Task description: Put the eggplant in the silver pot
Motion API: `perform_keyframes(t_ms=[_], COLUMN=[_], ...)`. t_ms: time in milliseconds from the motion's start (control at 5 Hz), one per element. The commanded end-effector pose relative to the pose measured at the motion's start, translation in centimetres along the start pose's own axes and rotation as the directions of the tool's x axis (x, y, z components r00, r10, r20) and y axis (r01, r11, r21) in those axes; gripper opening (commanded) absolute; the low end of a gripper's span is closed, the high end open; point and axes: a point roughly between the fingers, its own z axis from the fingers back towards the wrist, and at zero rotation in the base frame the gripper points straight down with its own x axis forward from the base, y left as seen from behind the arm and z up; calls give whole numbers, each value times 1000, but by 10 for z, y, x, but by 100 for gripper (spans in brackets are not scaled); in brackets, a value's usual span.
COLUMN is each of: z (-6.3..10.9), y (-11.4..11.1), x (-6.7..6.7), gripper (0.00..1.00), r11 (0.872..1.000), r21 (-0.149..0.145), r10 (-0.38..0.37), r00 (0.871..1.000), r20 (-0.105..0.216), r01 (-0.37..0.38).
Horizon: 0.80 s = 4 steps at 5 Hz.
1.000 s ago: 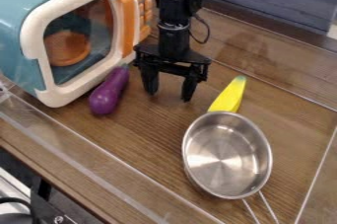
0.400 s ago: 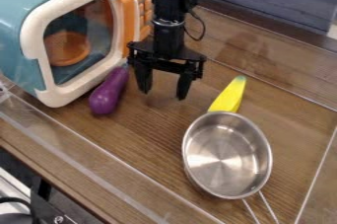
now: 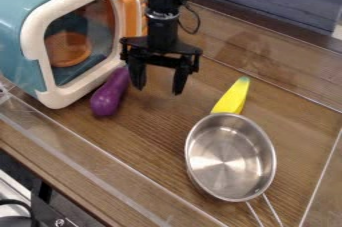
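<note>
Camera view, open gripper [image 3: 158,85] near purple eggplant [image 3: 110,92], silver pot [image 3: 230,158] well apart

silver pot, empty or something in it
Empty: the silver pot shows only bare shiny metal inside, and the eggplant lies outside it, near the microwave

And on the counter we have one eggplant [image 3: 110,93], just the one! One silver pot [image 3: 230,157], a single pan, folks. One yellow corn-like toy [image 3: 233,97], that's one. One toy microwave [image 3: 54,46], with one orange round piece [image 3: 68,48] showing inside it. And one robot arm [image 3: 163,21], one gripper [image 3: 159,78] on the scene!
</note>
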Motion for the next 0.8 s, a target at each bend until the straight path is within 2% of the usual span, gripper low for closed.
perform_keyframes(t_ms=[0,400,600], z=[26,19,18], y=[-4,32,50], x=[-5,-7,-3], gripper=[100,100,100], r11=[1000,1000,1000], r21=[0,12,12], r10=[-5,-11,-18], r00=[998,997,996], r20=[61,72,88], r01=[5,10,17])
